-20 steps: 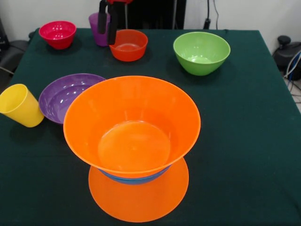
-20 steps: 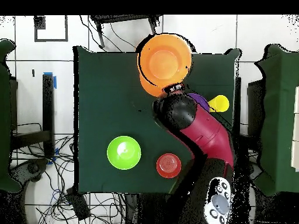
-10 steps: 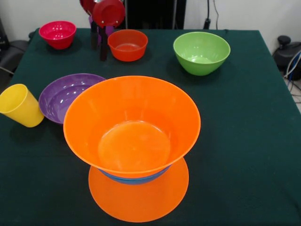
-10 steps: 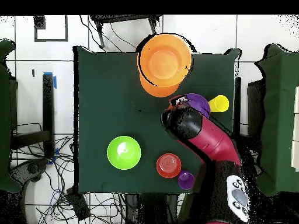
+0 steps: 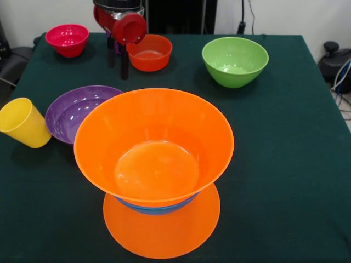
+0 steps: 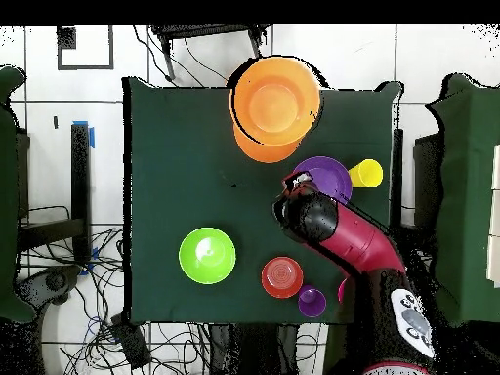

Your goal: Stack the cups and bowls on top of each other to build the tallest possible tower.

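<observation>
Dark green cloth covered the table (image 5: pixel 285 164), and the tower (image 5: pixel 154 159) stood at its near edge in the front view: a large orange bowl (image 5: pixel 153 143) sitting upright on a blue bowl (image 5: pixel 156 207) (only a sliver of its rim showed), which rested on another orange bowl (image 5: pixel 162 233) turned upside down. Just beside the tower, on the side away from the green bowl (image 5: pixel 235 60), lay the wide purple bowl (image 5: pixel 77 111), and the yellow cup (image 5: pixel 23 122) stood upright against that bowl's outer edge. Beyond the tower, toward the robot, sat the small orange-red bowl (image 5: pixel 149 52), with the pink-red bowl (image 5: pixel 67 39) farther along and the green bowl well apart on the other side. The purple cup (image 6: pixel 312 301) stood just beside the orange-red bowl. The gripper (image 5: pixel 118 55) hung by the wide purple bowl's edge, above the cloth, its two dark fingers (image 5: pixel 125 61) apart with nothing between them.
</observation>
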{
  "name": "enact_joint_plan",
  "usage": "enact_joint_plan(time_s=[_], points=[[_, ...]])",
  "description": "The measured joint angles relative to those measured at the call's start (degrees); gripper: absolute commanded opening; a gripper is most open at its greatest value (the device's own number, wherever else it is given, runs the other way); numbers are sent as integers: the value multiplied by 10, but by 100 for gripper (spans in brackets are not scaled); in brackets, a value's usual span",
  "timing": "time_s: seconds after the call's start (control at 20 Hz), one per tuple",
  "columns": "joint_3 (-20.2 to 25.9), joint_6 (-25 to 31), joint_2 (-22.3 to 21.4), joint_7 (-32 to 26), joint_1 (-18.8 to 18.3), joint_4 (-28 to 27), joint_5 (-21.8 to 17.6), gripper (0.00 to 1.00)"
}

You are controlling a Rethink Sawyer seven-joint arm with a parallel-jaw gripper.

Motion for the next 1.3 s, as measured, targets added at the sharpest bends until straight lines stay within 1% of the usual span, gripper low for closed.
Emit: enact_joint_plan(time_s=[0.15,0.35,0.7,0.9,1.3], points=[[21,-13,2,0,-21,3,-29,100],[37,-25,1,0,-42,5,-58,100],[58,-25,-2,0,-65,6,-84,100],[63,-25,-2,0,-71,7,-93,100],[77,-27,10,0,-87,7,-116,100]])
